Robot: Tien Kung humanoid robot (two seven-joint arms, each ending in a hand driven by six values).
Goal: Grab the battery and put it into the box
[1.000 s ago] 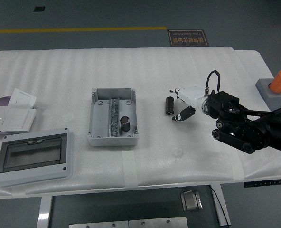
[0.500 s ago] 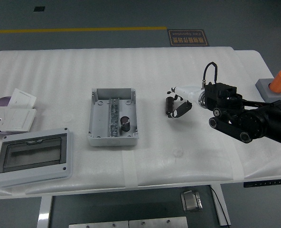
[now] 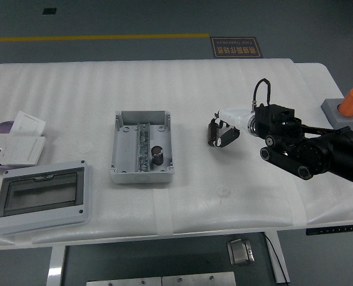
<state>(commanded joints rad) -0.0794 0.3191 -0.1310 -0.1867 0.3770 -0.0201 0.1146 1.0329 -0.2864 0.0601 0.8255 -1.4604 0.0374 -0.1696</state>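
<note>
One small black cylindrical battery (image 3: 212, 132): our right hand (image 3: 224, 132) fingers curl narrow around it (contact unclear); we firm grip, lift toward grey open plastic box (image 3: 141, 146) at 9 o'clock.

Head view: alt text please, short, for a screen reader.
The right robot hand closes its fingers around a black battery lying on the white table. To its left sits an open grey box, already holding one battery.
</note>
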